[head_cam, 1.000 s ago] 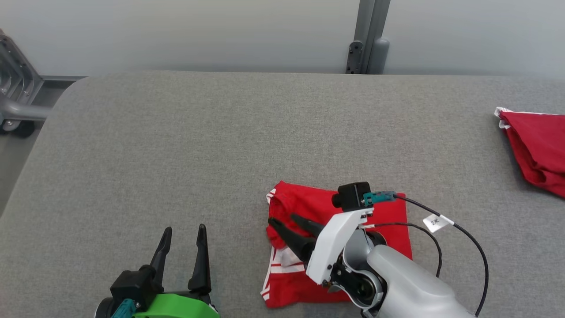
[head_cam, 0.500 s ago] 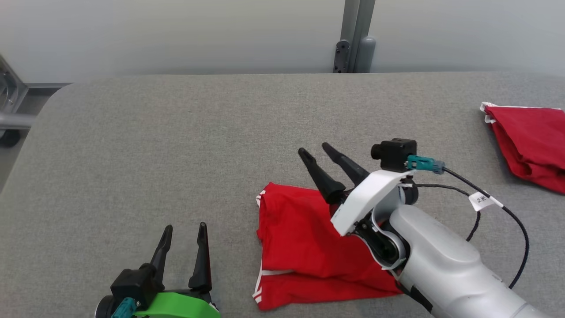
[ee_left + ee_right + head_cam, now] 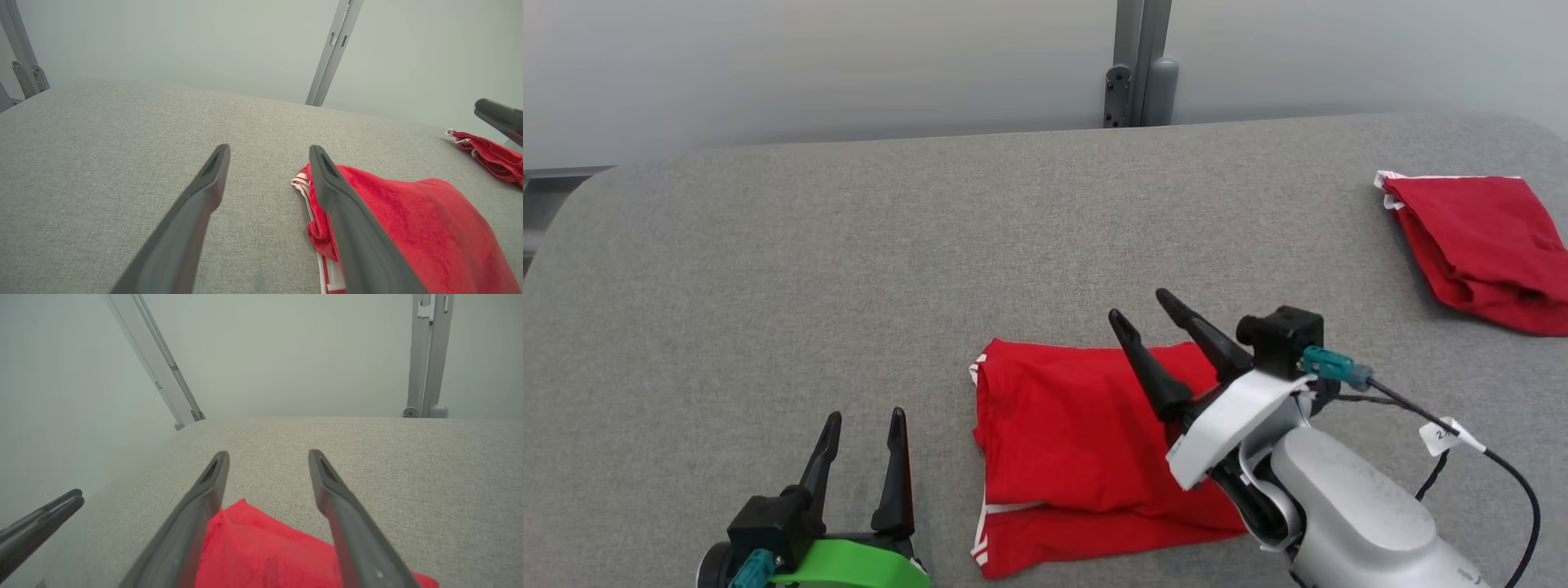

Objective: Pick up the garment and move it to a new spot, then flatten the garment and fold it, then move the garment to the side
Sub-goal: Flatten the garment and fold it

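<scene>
Nearest you, at the lower left of the head view, your left gripper (image 3: 865, 415) sits over the bare grey table (image 3: 768, 269). Its 2 fingers are spread apart with nothing between them. Just to its right lies the red garment (image 3: 1062, 433), folded into a rough rectangle, with white stripes along its left edge and near corner. It rests flat on the table, slightly right of centre and close to the near edge. Your right gripper (image 3: 1138, 305) reaches in from the lower right, its 2 fingers parted and empty, tips pointing past the garment's far right corner. A tagged cable (image 3: 1445, 437) trails off its wrist. Farther off, at the right edge, 1 more red cloth (image 3: 1478, 237) lies bunched, well apart from the garment. Beyond the table's far edge a grey post (image 3: 1139, 61) stands against a pale wall.
</scene>
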Available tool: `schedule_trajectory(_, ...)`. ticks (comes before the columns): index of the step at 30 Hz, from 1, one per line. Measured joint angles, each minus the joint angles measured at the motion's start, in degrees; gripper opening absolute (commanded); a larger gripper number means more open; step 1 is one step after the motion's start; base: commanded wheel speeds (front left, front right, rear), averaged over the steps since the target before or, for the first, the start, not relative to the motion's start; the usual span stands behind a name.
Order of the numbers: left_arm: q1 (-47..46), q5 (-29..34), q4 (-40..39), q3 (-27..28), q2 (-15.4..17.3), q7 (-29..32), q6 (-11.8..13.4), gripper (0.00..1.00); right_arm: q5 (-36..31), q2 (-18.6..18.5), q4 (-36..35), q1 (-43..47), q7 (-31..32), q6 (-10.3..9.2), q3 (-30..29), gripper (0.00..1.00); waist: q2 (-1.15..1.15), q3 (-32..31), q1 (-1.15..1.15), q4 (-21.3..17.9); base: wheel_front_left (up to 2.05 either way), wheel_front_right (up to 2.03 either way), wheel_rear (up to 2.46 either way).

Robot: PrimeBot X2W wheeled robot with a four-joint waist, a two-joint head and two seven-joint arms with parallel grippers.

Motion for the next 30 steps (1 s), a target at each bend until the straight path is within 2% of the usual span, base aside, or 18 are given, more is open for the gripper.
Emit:
schedule_trajectory(1,-0.1,0.0,0.0,0.0,0.0,0.0,0.0,1.0,-1.0,0.3,0.1,0.5,0.0,0.0,0.5,0.45,0.0,0.1,0.0,0.0,0.0,0.0,0.0)
schedule_trajectory(3,-0.4,0.0,0.0,-0.2,0.0,0.0,-0.1,1.0,-2.8,1.0,0.7,1.4,0.0,0.0,2.3,0.25,0.0,0.4,0.0,0.3,0.0,0.0,0.0)
schedule_trajectory(4,-0.6,0.0,0.0,-0.2,0.0,0.0,-0.1,1.0,-3.6,1.6,1.3,1.7,0.0,0.01,3.5,0.07,0.0,0.5,0.0,0.5,0.0,0.0,0.0)
schedule_trajectory(5,-0.7,0.0,0.0,-0.3,0.0,0.0,-0.2,1.0,-4.5,2.0,2.0,1.9,0.0,0.01,4.6,0.0,0.0,0.5,0.0,0.7,0.0,0.0,0.0)
schedule_trajectory(12,-1.4,0.1,0.4,-0.5,0.0,0.0,-0.4,1.0,-11.9,5.1,12.8,0.8,0.0,0.01,10.8,0.0,0.0,1.0,0.0,3.7,0.0,0.0,0.0)
schedule_trajectory(19,-1.6,0.1,0.5,-0.6,0.0,0.0,-0.4,1.0,-13.0,7.9,21.0,-1.2,-0.1,0.02,13.3,0.0,0.0,0.9,0.0,7.1,0.0,0.0,0.0)
schedule_trajectory(26,-1.6,0.1,0.4,-0.4,0.1,0.0,-0.4,1.0,-11.8,8.6,25.0,-2.7,-0.3,0.02,16.6,0.0,0.0,1.1,0.0,9.4,0.0,0.0,0.0)
schedule_trajectory(30,-1.6,0.1,0.4,-0.4,0.1,0.0,-0.4,1.0,-10.9,8.6,24.5,-3.4,-0.3,0.02,21.4,0.0,0.0,1.4,0.0,10.0,0.0,0.0,0.0)
